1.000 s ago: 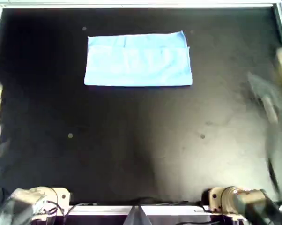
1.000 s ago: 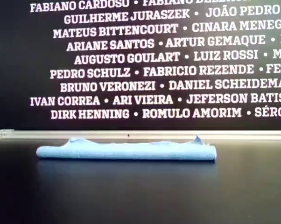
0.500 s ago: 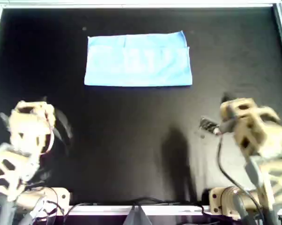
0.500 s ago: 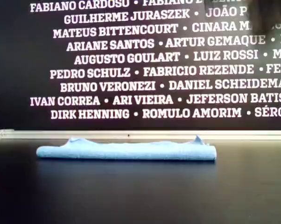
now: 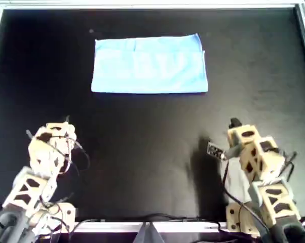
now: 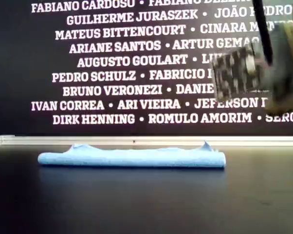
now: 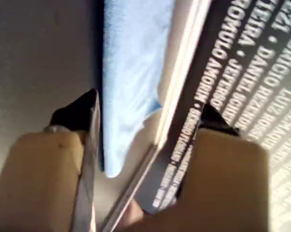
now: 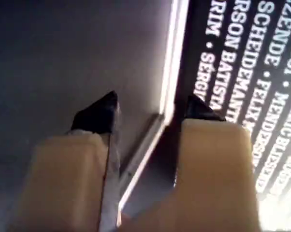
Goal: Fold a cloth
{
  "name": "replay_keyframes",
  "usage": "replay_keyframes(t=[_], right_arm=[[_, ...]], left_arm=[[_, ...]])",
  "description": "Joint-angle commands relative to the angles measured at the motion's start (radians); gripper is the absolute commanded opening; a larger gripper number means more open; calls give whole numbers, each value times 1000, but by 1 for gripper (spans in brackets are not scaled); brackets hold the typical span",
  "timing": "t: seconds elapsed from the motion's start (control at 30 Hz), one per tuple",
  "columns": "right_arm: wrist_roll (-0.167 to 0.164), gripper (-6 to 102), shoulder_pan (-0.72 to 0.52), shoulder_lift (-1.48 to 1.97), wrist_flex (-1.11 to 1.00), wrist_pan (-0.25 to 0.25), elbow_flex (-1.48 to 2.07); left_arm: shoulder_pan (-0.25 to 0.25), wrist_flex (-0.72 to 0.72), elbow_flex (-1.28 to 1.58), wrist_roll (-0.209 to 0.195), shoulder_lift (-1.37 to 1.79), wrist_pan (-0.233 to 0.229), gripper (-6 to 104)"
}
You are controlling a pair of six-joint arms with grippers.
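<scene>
Black tabletop (image 5: 142,152) bears the folded cloth (image 5: 149,64) (far edge hidden), both claws (image 7: 145,113) (image 8: 148,111) spread, empty.

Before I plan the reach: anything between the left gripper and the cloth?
Nothing: in the overhead view only bare black table separates the left gripper from the cloth.

Overhead straight down, exterior low at table level, both sharing the cloth (image 5: 149,64).
</scene>
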Motion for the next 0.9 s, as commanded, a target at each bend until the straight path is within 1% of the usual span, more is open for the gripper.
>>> replay_keyframes(t=[0.0, 0.07, 0.17, 0.33, 0.43, 0.53, 0.67, 0.73, 0.77, 0.8, 0.87], right_arm=[[-3, 54, -5, 11, -75, -14, 5], [3, 54, -5, -21, -92, -17, -6], [12, 55, 3, -163, -95, -26, -74], [14, 55, -5, -644, -95, -26, -360], [14, 55, 0, -902, -95, -28, -532], [14, 55, 11, -1042, -95, -28, -660], [6, 56, 15, -1101, -95, -29, -765], [12, 55, 17, -1157, -95, -29, -811], [-2, 55, 17, -1183, -94, -29, -839], [-2, 55, 17, -1200, -94, -29, -862], [14, 55, 18, -1226, -94, -29, -896]], left_arm=[[9, -80, -2, 5, -3, 6, 73], [9, -80, -3, 5, -57, 6, 73], [9, -101, -46, 5, -244, 6, 74], [11, -101, -376, 3, -693, 5, 74], [11, -101, -531, 3, -882, 5, 74], [9, -101, -630, 3, -988, 5, 74], [8, -101, -709, 5, -1043, 5, 74], [9, -101, -746, 5, -1071, 5, 74], [9, -101, -764, 5, -1092, 5, 74], [9, -101, -782, 5, -1115, 5, 74], [8, -101, -819, 5, -1163, 5, 74]])
